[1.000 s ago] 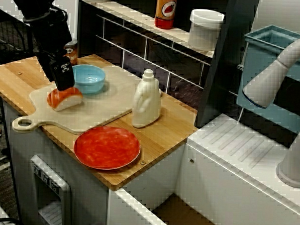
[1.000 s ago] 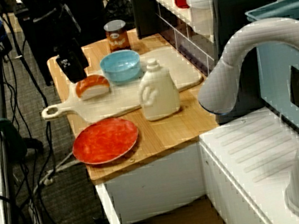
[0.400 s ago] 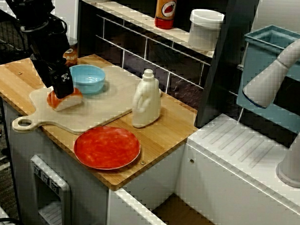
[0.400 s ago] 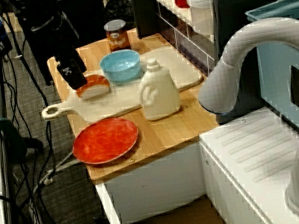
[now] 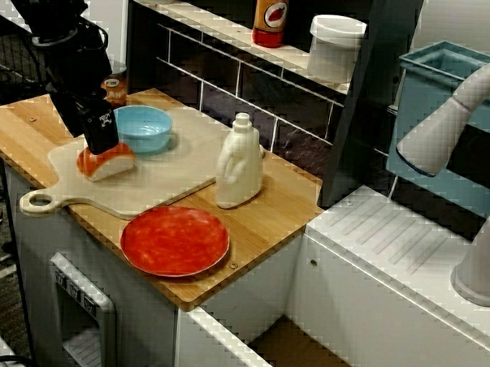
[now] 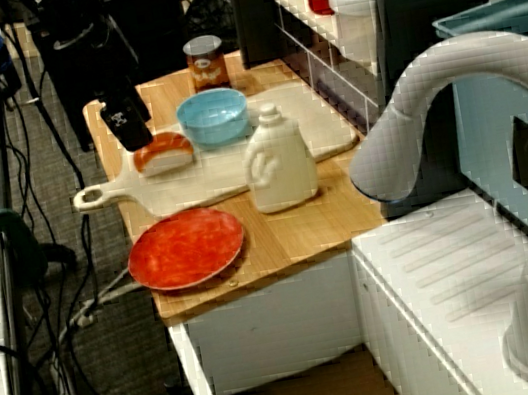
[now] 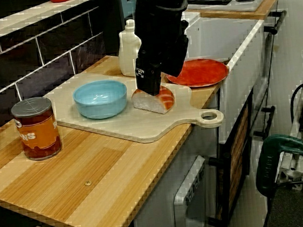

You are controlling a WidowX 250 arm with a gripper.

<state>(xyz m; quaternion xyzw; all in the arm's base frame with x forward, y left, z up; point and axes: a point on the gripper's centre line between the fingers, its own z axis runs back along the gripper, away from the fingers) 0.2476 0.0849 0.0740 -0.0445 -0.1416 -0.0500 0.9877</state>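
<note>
My black gripper (image 5: 103, 145) hangs over the left end of a pale cutting board (image 5: 164, 184). Its tip sits right at the top of a salmon sushi piece (image 5: 108, 163) that rests on the board. From the far end of the counter, the gripper (image 7: 150, 89) looks to touch the sushi (image 7: 160, 100) from above, and the fingers read as one dark block. In the view over the faucet, the gripper (image 6: 135, 138) stands just left of the sushi (image 6: 165, 153). A light blue bowl (image 5: 144, 128) sits on the board close behind.
A white bottle (image 5: 239, 163) stands at the board's right end. A red plate (image 5: 175, 241) lies near the counter's front edge. An orange-labelled can (image 7: 36, 129) stands at the counter's far end. The shelf behind holds a red bottle (image 5: 270, 16) and a white tub (image 5: 335, 48). A grey faucet (image 5: 460, 112) rises at the right.
The gripper has shifted slightly left and down toward the sushi, then eased up a touch. The sushi, bowl, bottle and plate stay in place.
</note>
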